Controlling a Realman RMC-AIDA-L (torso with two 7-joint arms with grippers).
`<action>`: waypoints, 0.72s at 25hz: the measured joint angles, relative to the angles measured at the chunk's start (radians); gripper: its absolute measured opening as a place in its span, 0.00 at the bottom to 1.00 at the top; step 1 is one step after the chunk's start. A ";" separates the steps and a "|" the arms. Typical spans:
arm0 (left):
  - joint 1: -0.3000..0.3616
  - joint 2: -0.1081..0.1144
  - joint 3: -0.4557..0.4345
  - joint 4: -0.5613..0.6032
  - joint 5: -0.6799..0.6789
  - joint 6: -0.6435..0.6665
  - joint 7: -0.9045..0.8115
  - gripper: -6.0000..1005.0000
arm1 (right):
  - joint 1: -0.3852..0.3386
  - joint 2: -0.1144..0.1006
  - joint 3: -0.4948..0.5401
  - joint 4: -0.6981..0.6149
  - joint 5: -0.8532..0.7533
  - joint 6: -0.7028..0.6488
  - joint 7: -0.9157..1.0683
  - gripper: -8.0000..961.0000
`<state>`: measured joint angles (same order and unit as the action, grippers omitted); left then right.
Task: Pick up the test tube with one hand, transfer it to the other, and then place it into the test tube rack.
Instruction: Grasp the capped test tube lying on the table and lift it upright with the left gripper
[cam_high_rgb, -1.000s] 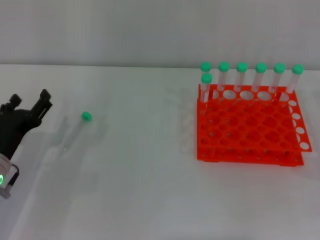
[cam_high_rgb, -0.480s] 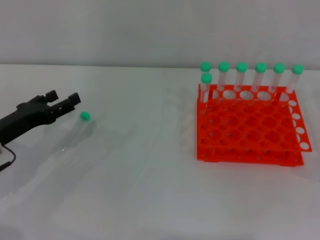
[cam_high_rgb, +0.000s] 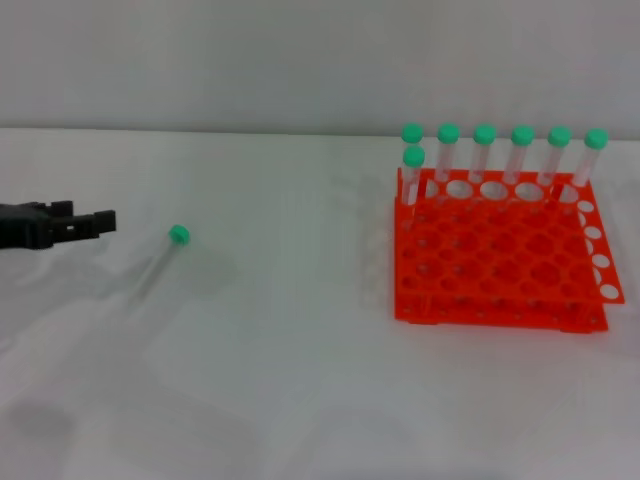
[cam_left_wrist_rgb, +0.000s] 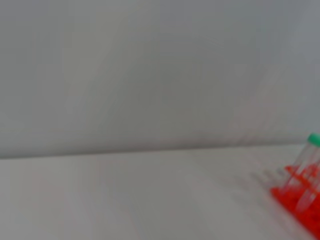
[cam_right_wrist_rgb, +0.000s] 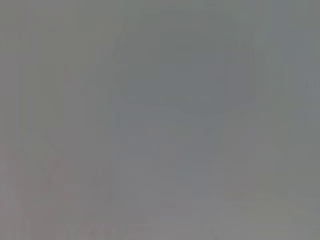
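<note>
Lying flat, green-capped clear test tube (cam_high_rgb: 160, 258)

Test tube (cam_high_rgb: 160, 259) was clear w/ a round green cap, lying on a white table (cam_high_rgb: 300, 380). Left gripper (cam_high_rgb: 95, 223) at approx 9 o'clock of the cap was plain black, no markings visible. Test tube rack (cam_high_rgb: 500, 260) at 3 o'clock was bright orange-red, its top plate patterned w/ a regular grid of round holes, some along the right edge showing white through. Seven rack tubes (cam_high_rgb: 484, 150) at its 12 o'clock edge were clear w/ matching green caps. Wall (cam_high_rgb: 300, 60) behind was plain pale grey. Right wrist view was uniform grey.
</note>
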<state>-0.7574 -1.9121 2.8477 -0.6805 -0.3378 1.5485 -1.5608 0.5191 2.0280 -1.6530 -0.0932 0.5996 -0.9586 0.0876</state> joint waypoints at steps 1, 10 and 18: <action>-0.022 0.007 0.000 -0.020 0.039 0.000 -0.026 0.86 | 0.001 0.000 0.000 0.000 0.000 0.000 0.002 0.90; -0.223 0.013 -0.001 -0.066 0.426 -0.104 -0.165 0.86 | 0.001 0.000 -0.001 -0.005 0.003 0.009 0.011 0.90; -0.358 -0.046 -0.001 -0.064 0.692 -0.218 -0.340 0.86 | 0.004 0.000 -0.001 -0.023 0.005 0.017 0.021 0.90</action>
<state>-1.1150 -1.9581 2.8470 -0.7441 0.3540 1.3305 -1.9012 0.5233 2.0279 -1.6536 -0.1160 0.6047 -0.9418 0.1085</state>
